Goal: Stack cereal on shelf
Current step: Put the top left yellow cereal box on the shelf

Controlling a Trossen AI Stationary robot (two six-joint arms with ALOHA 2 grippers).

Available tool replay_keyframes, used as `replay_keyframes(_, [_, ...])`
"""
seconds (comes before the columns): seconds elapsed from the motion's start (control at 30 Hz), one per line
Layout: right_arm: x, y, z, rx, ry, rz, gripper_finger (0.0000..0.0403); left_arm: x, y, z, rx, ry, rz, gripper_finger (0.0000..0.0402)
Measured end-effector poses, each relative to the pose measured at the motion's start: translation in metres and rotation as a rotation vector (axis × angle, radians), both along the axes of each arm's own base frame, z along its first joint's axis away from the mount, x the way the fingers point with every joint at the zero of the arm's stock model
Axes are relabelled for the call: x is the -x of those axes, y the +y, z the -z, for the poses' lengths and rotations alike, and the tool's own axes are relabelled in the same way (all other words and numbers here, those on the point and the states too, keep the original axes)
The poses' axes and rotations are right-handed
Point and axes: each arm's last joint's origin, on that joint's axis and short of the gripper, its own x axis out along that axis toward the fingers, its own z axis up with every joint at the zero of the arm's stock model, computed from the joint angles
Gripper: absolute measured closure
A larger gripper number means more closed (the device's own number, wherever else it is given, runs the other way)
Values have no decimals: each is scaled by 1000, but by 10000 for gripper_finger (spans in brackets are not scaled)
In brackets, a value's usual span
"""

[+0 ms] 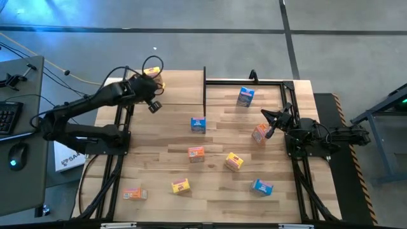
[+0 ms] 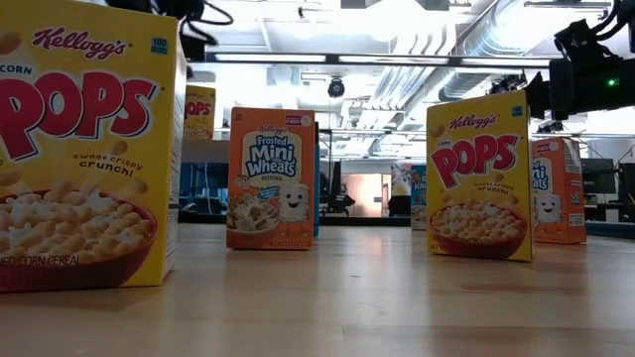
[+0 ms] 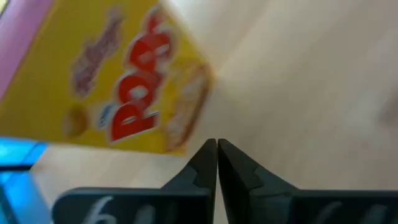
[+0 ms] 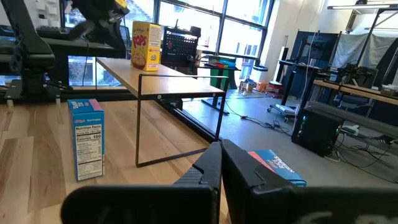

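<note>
Cereal boxes scattered across the table (image 1: 159, 184): one yellow Pops box (image 1: 152, 74) already upright on the shelf (image 1: 178, 92), upper left of the high frame; blue box (image 1: 245, 96) upper right; others toward the bottom. Left gripper (image 1: 153, 105) just beside that yellow box, fingers pressed together, empty. Right gripper (image 1: 269, 124) likewise closed, beside an orange box (image 1: 259, 133). Likely light, hollow cardboard, easily crushed or tipped; best pinched gently across the narrow sides.

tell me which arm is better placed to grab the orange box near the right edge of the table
The right arm, probably. Its gripper, fingers shut, sits right beside that orange cereal box. The left gripper, also shut, is over the shelf by the yellow box standing on it, far across the table.
</note>
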Motion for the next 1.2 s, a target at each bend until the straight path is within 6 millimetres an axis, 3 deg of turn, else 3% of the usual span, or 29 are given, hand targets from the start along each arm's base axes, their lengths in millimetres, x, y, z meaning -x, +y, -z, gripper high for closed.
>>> replay_keyframes(0.4, [0, 0, 0, 0, 0, 0, 402, 9, 21, 31, -110, -119, -131, 399])
replay_keyframes(0.63, [0, 0, 0, 0, 0, 0, 402, 11, 33, 27, -143, -185, -151, 399])
replay_keyframes(0.83, [0, 0, 0, 0, 0, 0, 402, 11, 36, 30, -69, -248, -125, 399])
replay_keyframes(1.2, [0, 0, 0, 0, 0, 0, 402, -6, 48, 38, -86, -277, -117, 399])
